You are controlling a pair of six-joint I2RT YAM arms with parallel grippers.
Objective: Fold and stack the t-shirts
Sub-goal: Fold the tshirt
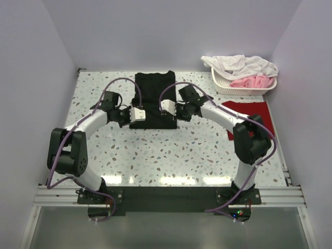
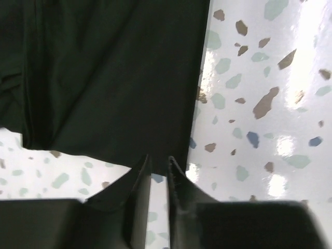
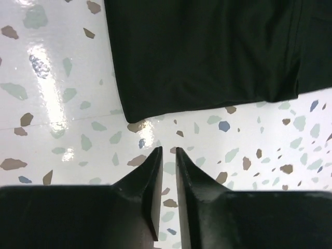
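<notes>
The black t-shirt (image 1: 154,98) lies folded into a rectangle at the middle back of the table. My left gripper (image 1: 136,115) is at its near left edge. In the left wrist view the fingertips reach the black hem (image 2: 114,88). The left gripper (image 2: 158,162) has its jaws a narrow gap apart, with bare table showing between them. My right gripper (image 1: 168,109) is at the near right edge. In the right wrist view the right gripper (image 3: 167,151) is empty, jaws a narrow gap apart, just short of the shirt's corner (image 3: 207,57). The dark red t-shirt (image 1: 249,111) lies flat at the right, partly behind the right arm.
A white basket (image 1: 243,89) stands at the back right corner, holding white and pink cloth. White walls close in the table on the left, back and right. The speckled tabletop (image 1: 171,155) stretches between the shirt and the arm bases.
</notes>
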